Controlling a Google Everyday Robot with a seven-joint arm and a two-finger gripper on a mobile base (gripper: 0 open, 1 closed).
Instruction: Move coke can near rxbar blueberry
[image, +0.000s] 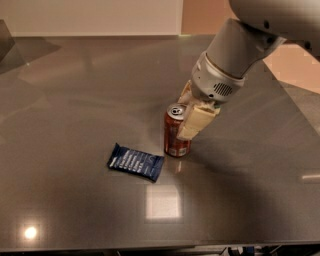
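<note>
Grey surface (75, 75) is shared by one upright coke can (175, 139) and one rxbar blueberry (136, 161) (near, not touching); one end effector (189, 112) is set against the can's top, and whether it is clamped cannot be told.

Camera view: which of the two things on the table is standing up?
The red coke can: it stands upright, silver top up, with the gripper close beside its top. The dark blue rxbar blueberry lies flat, apart from the gripper.
</note>
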